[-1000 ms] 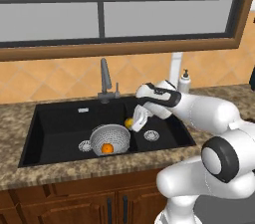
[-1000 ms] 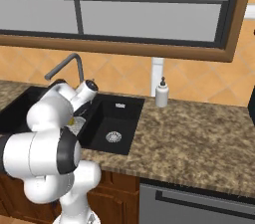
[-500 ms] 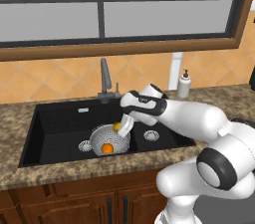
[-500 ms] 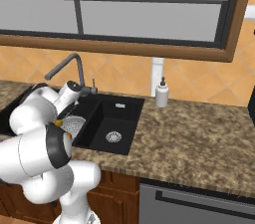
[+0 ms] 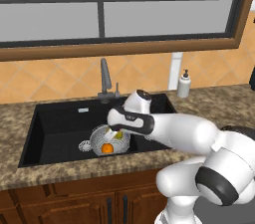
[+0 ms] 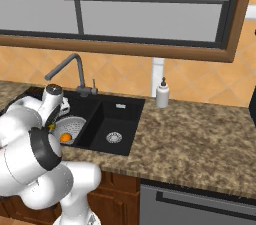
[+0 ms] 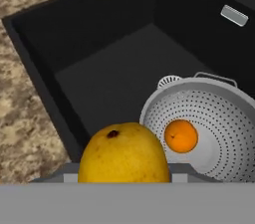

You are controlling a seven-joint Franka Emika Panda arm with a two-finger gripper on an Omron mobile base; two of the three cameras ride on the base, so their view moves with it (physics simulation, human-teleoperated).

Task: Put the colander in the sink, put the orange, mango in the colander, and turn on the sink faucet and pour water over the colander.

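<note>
Swung leftward from a second ago, the tool (image 5: 117, 131) now hangs over the colander (image 7: 209, 128) in the sink (image 5: 55, 128), pinching the mango (image 7: 123, 154), a smooth, likely slippery fruit, beside the orange (image 7: 181, 136).

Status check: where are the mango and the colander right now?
Gripper shut on mango, above colander. Colander in sink, orange inside. Path clear.

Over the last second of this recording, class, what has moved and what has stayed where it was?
The arm swung left along the sink, carrying the mango in its jaws from the right basin to above the colander. It is not yet let go. The orange stayed in the colander, and the colander, faucet and soap bottle kept their places.
</note>
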